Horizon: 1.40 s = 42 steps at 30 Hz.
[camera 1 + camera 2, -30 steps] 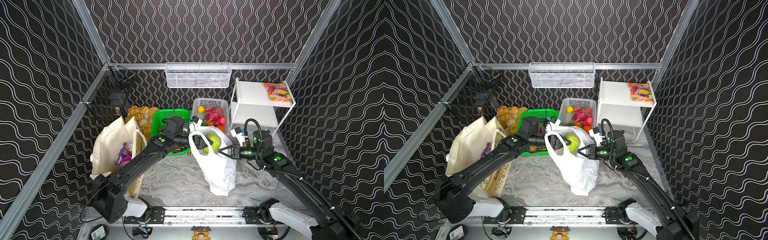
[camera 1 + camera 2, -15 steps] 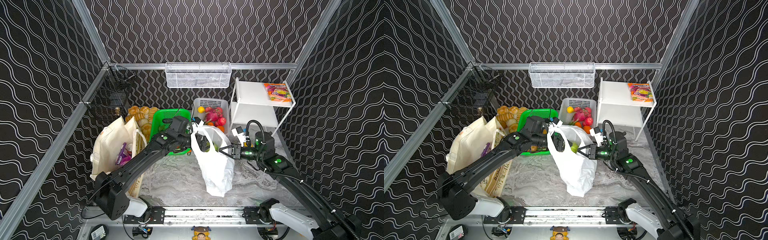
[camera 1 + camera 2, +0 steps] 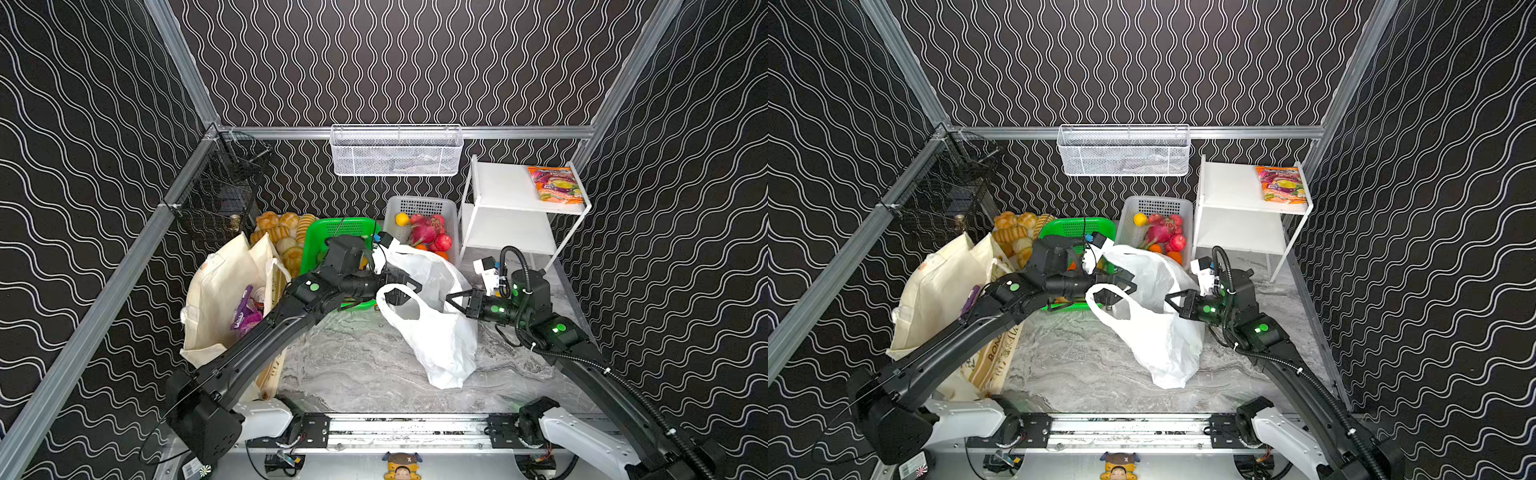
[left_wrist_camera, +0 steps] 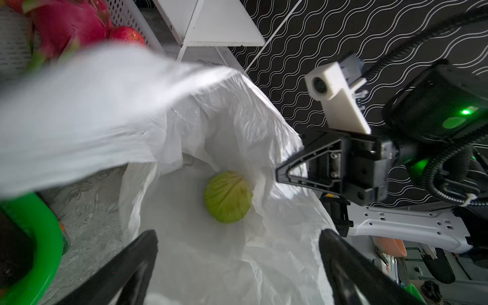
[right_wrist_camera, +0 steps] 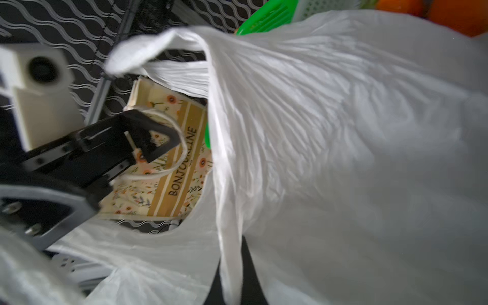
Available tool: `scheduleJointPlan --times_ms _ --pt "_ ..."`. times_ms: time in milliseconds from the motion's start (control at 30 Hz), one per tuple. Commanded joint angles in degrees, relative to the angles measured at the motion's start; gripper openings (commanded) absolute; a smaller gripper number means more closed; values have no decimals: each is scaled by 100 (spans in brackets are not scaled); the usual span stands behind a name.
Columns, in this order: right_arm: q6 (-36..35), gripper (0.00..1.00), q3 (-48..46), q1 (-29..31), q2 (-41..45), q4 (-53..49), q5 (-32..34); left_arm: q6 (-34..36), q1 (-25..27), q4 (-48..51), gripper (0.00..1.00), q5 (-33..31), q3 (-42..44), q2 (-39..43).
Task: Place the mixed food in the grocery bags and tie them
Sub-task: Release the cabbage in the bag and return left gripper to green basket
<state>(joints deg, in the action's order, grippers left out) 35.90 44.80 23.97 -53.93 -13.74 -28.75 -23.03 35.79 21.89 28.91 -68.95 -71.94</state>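
Currently we find the white plastic bag (image 3: 436,340) at mid-table. Its bottom rests on the marble table (image 3: 353,374) and its mouth is raised near the baskets. Its long axis runs from that mouth at the back down toward the front rail.

The right gripper (image 3: 453,300) is clamped on the bag's rim at its right side. The left gripper (image 3: 405,291) stands at the mouth with jaws spread wide, gripping nothing. A green cabbage (image 4: 227,196) lies inside the bag.

Bare marble lies open in front of the bag, and between it and the canvas tote (image 3: 216,299). The tote stands at the left edge with purple packets (image 3: 245,320) inside.

Behind, the green basket (image 3: 349,226), white basket (image 3: 419,204) and white shelf (image 3: 507,187) crowd the back wall, close to the mouth.
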Motion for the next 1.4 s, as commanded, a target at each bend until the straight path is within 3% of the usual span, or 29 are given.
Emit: scheduleJointPlan --times_ms 0,267,467,533,600,667,800,867,1167,1367 --pt "-131 0 -35 -2 48 -384 798 326 -1 -193 98 -27 116 282" --pt "-39 0 -60 -4 111 -279 999 933 -1 -154 93 -874 348 1262" --pt "-74 0 -32 0 74 -362 969 1039 -3 412 92 -2612 149 1434" --pt "-84 0 -25 1 95 -375 977 747 -32 771 90 -3581 74 1345" --pt "-62 0 21 -4 117 -430 1009 557 -167 1063 89 -4124 61 1203" --pt "-91 0 122 3 118 -541 1054 329 -468 1291 87 -4141 88 1032" --pt "-153 0 228 -4 86 -604 1092 -107 -1395 1602 83 -3297 175 510" --pt "-138 0 281 -2 66 -613 1046 -202 -1616 1734 76 -3236 197 175" --pt "-48 0 379 2 61 -495 836 -801 -1933 1958 70 -3925 84 -1270" --pt "-61 0 340 -5 136 -384 827 -895 -2153 1558 70 -3550 57 -1815"
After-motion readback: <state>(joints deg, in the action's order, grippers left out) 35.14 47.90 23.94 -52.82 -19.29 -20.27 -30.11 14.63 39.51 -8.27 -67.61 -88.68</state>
